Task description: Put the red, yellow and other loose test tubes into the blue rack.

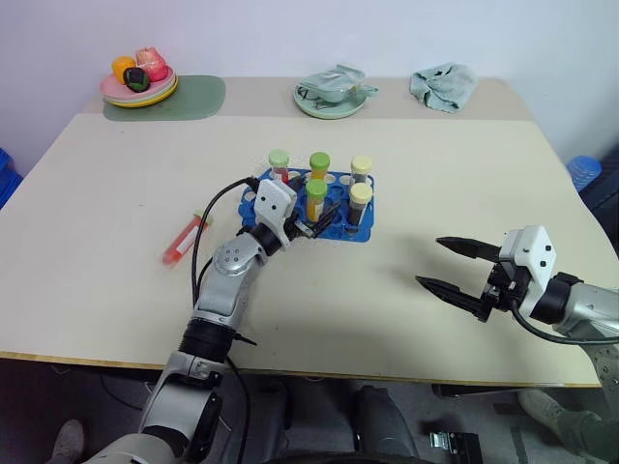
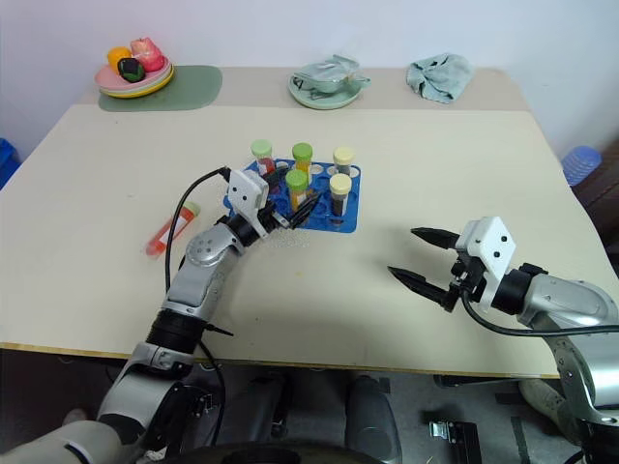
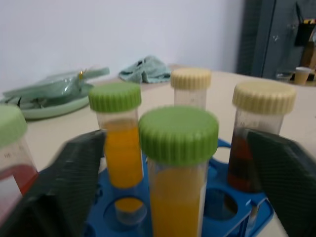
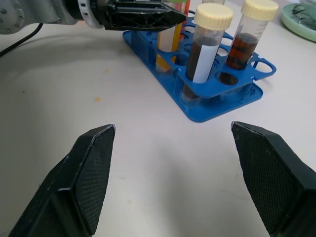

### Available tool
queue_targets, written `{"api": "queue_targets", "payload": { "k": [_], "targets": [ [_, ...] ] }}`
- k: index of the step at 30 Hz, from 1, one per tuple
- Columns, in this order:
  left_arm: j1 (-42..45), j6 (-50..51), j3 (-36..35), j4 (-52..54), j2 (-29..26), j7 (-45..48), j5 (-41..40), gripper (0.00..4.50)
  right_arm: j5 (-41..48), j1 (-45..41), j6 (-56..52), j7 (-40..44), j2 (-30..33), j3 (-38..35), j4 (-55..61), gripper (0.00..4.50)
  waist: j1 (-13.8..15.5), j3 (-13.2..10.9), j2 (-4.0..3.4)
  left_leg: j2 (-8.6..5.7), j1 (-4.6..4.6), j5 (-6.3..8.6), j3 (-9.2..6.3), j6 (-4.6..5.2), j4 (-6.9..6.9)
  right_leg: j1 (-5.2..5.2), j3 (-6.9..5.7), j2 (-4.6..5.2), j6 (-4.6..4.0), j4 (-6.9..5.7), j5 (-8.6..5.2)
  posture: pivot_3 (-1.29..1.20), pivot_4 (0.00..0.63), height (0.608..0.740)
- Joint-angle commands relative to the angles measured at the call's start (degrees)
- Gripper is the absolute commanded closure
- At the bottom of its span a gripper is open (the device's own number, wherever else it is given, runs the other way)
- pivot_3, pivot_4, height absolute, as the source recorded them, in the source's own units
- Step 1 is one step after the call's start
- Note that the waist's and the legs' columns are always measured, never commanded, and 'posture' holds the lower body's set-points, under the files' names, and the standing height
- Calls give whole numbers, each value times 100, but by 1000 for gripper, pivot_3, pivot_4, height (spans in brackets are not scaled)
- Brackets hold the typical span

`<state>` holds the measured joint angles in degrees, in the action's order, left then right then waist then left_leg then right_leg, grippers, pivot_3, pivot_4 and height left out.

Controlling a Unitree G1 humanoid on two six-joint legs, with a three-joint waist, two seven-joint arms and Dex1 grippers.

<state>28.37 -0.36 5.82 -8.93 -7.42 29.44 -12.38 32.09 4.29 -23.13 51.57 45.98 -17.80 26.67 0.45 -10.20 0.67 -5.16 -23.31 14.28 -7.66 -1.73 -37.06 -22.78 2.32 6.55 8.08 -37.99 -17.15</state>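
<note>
Five capped tubes stand upright in the blue rack (image 1: 340,224) at mid-table. The left gripper (image 3: 173,197), fingers spread, flanks a green-capped yellow tube (image 3: 177,173). The right gripper (image 1: 447,266) hovers wide, empty. A red tube (image 1: 184,241) lies flat nearby, apparently pointing away.

Setting: a staged test room resembling a lab bench. Evidence: beige table (image 1: 116,193) against plain wall; blue rack (image 1: 360,232) with capped tubes; at 12 o'clock, plates (image 1: 140,94) and cloth (image 1: 443,85).
</note>
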Motion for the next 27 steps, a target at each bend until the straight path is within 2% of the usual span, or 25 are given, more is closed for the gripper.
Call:
{"api": "queue_targets", "payload": {
  "k": [1, 5, 6, 10, 12, 15, 17, 20, 23, 27],
  "targets": [
    [-111, 970, -395, 1156, -246, -210, -482, 65, 9, -145, 92, -11, -49, 93, 104, 637, -9, 1, -1, 1, 0, 0, 0, 0, 0, 0, 0, -1, 0, 0, 0, 0, 150, 740],
    [-226, 2899, -971, 2346, -947, -746, -849, 65, 123, -353, 141, 202, -12, 215, 9, 637, -45, 0, -1, 2, 0, 0, -2, 0, 1, -1, 0, -1, 0, -1, 0, 0, 150, 740],
    [-216, 3287, -1076, 2530, -1199, -926, -709, 65, 143, -437, 151, 251, -15, 248, -38, 637, -57, 0, 0, 2, 1, 0, -2, 0, 1, -1, 0, -2, 0, -2, 0, 0, 150, 740],
    [80, 5071, -1686, 2787, -2156, -1223, -875, 65, 98, -824, 241, 393, -87, 467, -329, 637, -106, -1, 1, 2, 0, 1, -8, 1, 3, 0, -2, -5, 0, -2, 0, 0, 150, 740],
    [456, 6530, -1484, 2538, -3072, -996, -895, 65, 45, -1040, 306, 444, -169, 636, -514, 637, -119, -6, 10, 2, 0, 1, -13, 1, 2, 0, -6, -8, 0, -6, -1, 0, 150, 740],
    [1081, 7699, -1071, 1799, -4114, 148, -1530, 65, -52, -1268, 408, 523, -313, 907, -705, 637, -135, -8, 11, 0, -2, 1, -15, 1, 5, -5, -8, -13, 0, -8, -1, 0, 150, 740],
    [1427, 8089, -530, 1240, -4629, 483, -1476, 65, -92, -1385, 436, 529, -398, 1040, -770, 637, -126, -8, 11, 0, -3, 1, -15, 1, 7, -5, -7, -10, 2, -5, -3, 0, 150, 740],
    [1730, 8280, 171, 897, -5113, 928, -1430, 65, -136, -1482, 433, 524, -468, 1125, -800, 637, -137, -9, 10, -1, -3, 1, -15, 1, 7, -7, -5, -8, 3, -5, -3, 0, 150, 740],
    [2055, 8038, 865, 536, -5374, 1391, -1217, 65, -159, -1561, 424, 500, -502, 1176, -809, 637, -128, -12, 15, 1, -7, 0, -16, -2, 8, -15, -4, -8, 2, -10, -3, 0, 150, 740],
    [2573, 7419, 1735, -322, -5386, 1917, -649, 65, -155, -1548, 411, 439, -527, 1184, -743, 637, -123, -12, 15, 0, -10, -1, -15, -3, 8, -16, -4, -8, 2, -8, -3, 0, 150, 740]
  ]
}}
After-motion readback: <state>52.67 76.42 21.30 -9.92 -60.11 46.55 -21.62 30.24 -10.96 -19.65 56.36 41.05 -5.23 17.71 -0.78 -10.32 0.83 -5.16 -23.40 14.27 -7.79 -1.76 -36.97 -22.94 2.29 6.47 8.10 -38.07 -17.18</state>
